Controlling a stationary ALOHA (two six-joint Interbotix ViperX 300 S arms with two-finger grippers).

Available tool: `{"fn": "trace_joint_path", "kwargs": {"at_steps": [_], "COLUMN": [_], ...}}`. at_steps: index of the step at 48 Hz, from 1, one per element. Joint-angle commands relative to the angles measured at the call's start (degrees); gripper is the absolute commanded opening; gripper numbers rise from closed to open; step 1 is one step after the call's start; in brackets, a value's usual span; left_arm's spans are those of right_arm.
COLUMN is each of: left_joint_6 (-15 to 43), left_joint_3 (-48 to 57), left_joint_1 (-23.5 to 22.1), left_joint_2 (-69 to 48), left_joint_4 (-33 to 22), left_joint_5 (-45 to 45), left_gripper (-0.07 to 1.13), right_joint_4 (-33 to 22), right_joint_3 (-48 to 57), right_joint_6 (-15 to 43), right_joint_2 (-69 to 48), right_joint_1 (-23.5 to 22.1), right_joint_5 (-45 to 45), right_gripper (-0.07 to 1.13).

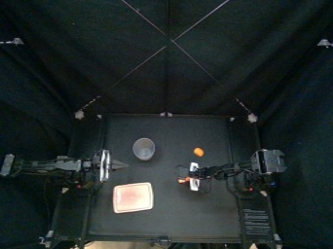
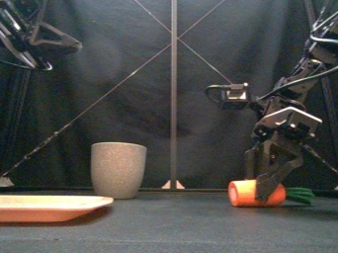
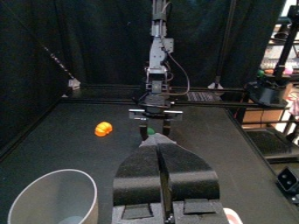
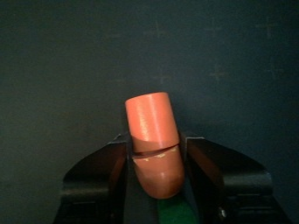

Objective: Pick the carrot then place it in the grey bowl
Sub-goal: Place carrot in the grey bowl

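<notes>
Top view: right pincer (image 1: 194,181) over the desk's (image 1: 169,131) right half; grey cup (image 1: 143,148) well apart, back left.
Front view: right pincer clamped on carrot (image 2: 246,192), low by desk.
Left wrist view: left pincer (image 3: 160,140) together, empty.
Right wrist view: carrot gripped between jaws.

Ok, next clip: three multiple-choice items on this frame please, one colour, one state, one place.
1. The tall cup is: A grey; B red; C blue.
2. The fingers of the left gripper are: A spread wide; B shut, empty; C gripping the cup.
3. The carrot is: A inside the cup; B in the left gripper; C between the fingers of the right gripper.
Answers: A, grey in the front view; B, fingers pressed together, nothing between; C, the right wrist view shows fingers flanking it.
</notes>
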Motion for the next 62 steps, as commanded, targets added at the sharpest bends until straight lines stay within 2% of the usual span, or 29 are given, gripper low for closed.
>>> {"fn": "trace_joint_path", "kwargs": {"at_steps": [1, 4, 9, 17, 35, 52, 58, 62], "left_joint_6": [0.0, 0.0, 0.0, 0.0, 0.0, 0.0, 0.0, 0.0], "left_joint_3": [-0.9, -0.9, -0.9, -0.9, -0.9, -1.1, -1.1, -1.0], "left_joint_1": [0.0, 0.0, 0.0, 0.0, 0.1, 0.0, 0.0, -0.1], "left_joint_2": [0.1, 0.1, 0.1, 0.1, 0.1, 0.1, 0.1, 0.1], "left_joint_4": [-0.1, 0.0, 0.0, 0.0, 0.1, 0.1, 0.0, -0.1], "left_joint_5": [-0.3, -0.3, -0.3, -0.3, -0.2, -0.2, -0.2, -0.3], "left_gripper": [-0.01, -0.01, -0.01, -0.01, -0.01, -0.01, -0.01, -0.01], "right_joint_4": [-0.3, -1.0, -2.2, -5.0, -9.5, -13.1, -12.7, -11.8], "right_joint_3": [-1.8, -2.7, -4.7, -11.3, -33.0, -52.9, -57.2, -58.8], "right_joint_6": [-0.2, 0.0, 0.1, 0.3, 0.0, -0.4, -0.4, -0.5], "right_joint_2": [-1.0, -1.0, -1.1, -2.0, 3.5, 17.9, 20.7, 21.6], "right_joint_1": [-0.1, -0.4, -0.6, -3.3, -11.3, -11.7, -12.2, -12.3], "right_joint_5": [0.1, 0.3, 0.3, 0.5, 1.1, 7.6, 13.2, 15.7], "right_gripper": [0.53, 0.41, 0.28, 0.19, 0.19, 0.19, 0.22, 0.28]}}
